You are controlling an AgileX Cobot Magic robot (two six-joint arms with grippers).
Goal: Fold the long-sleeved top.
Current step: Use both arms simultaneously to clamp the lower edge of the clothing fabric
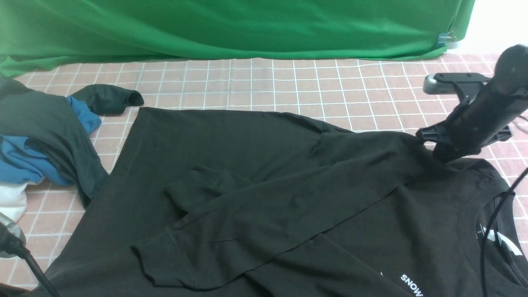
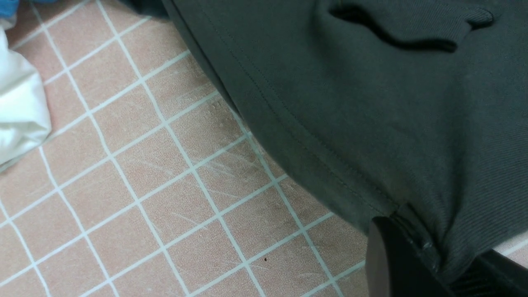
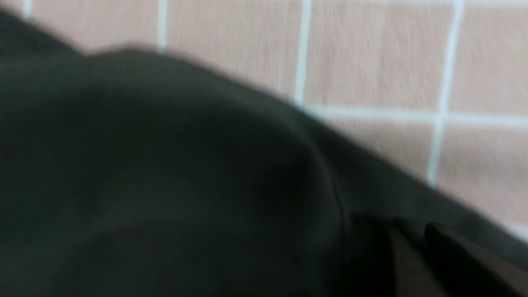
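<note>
The long-sleeved top (image 1: 231, 165) is spread on the checked surface (image 1: 288, 82), from the centre down to 5 o'clock, with sleeves laid across its body. Its shoulder is clamped by the right tool (image 1: 441, 156) at 3 o'clock, and its hem edge is pinched tight in the left tool (image 2: 433, 264) near 7 o'clock. A grey-and-blue clothes heap (image 1: 41, 136) is seen at 9 o'clock.

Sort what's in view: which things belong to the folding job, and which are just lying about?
Job: black long-sleeved top; left jaws and right jaws, both shut on its cloth.
Lying about: dark grey garment; blue cloth bunched with it; white cloth; green backdrop.
</note>
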